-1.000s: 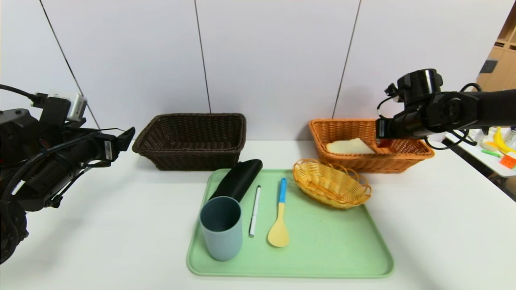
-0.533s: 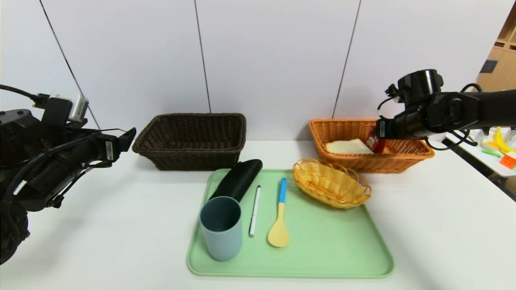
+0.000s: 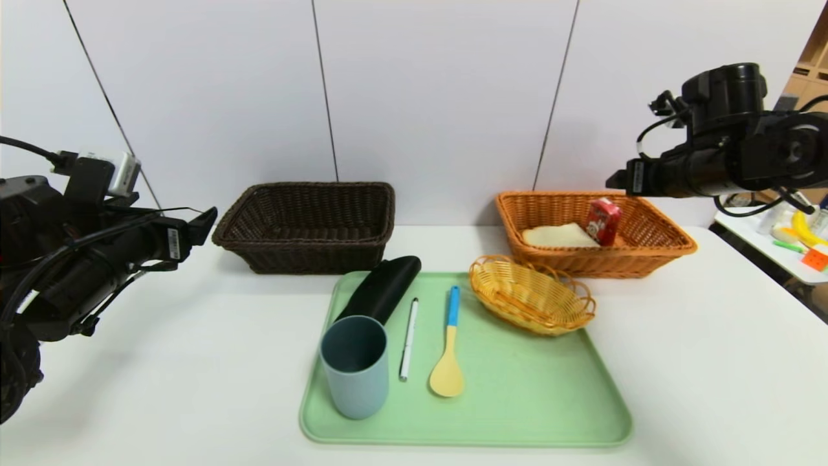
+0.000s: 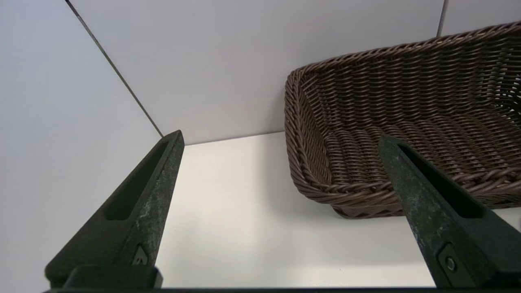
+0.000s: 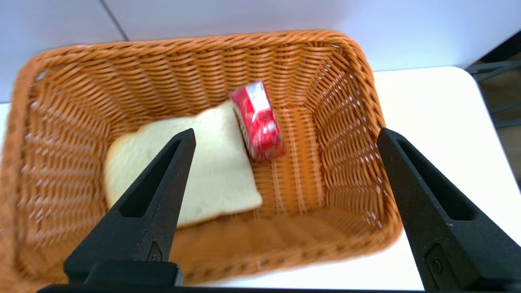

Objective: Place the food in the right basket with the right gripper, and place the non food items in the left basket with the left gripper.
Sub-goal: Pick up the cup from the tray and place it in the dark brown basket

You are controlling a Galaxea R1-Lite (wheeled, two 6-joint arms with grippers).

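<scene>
The orange-tan right basket (image 3: 653,249) (image 5: 350,101) holds the pale bread slice (image 3: 559,235) (image 5: 207,171) and the red drink carton (image 3: 603,221) (image 5: 258,122), which leans beside the bread. My right gripper (image 3: 621,180) (image 5: 285,136) hangs open and empty above that basket. The dark brown left basket (image 3: 310,252) (image 4: 321,162) is empty. On the green tray (image 3: 537,408) lie the grey-blue cup (image 3: 355,366), black case (image 3: 383,288), white pen (image 3: 408,338) and yellow spoon with blue handle (image 3: 449,346). My left gripper (image 3: 206,220) (image 4: 281,138) waits open, left of the brown basket.
A small oval yellow wicker basket (image 3: 532,295) sits on the tray's far right corner. A side table with a banana (image 3: 802,226) and small items stands at the right edge. A white wall runs close behind both baskets.
My right gripper opened and let go of the red carton, which now rests in the orange basket. The right arm then rose. The left arm stayed still.
</scene>
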